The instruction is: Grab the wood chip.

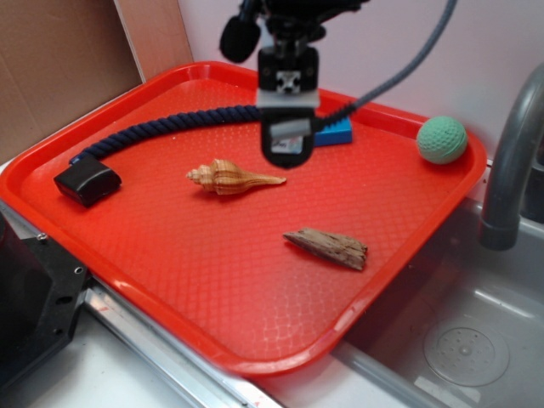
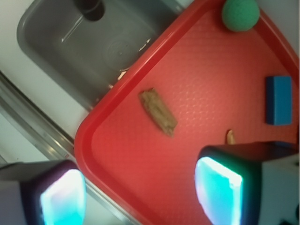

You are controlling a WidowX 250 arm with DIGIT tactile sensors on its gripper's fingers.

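Barely begun, by the look of it. End effector (image 1: 287,146) up in the air over the far part of the tray (image 1: 170,280), jaws spread wide, nothing held. Wood chip (image 1: 328,247) lying flat on the tray, toward its sink-side edge, untouched, well apart from the end effector. Shell (image 1: 231,178) on the tray too, apart from the chip. In the wrist view, chip (image 2: 158,112) ahead of the pads (image 2: 216,188), not between them. Left to do, likely: travel across to the chip, descend, close, lift.
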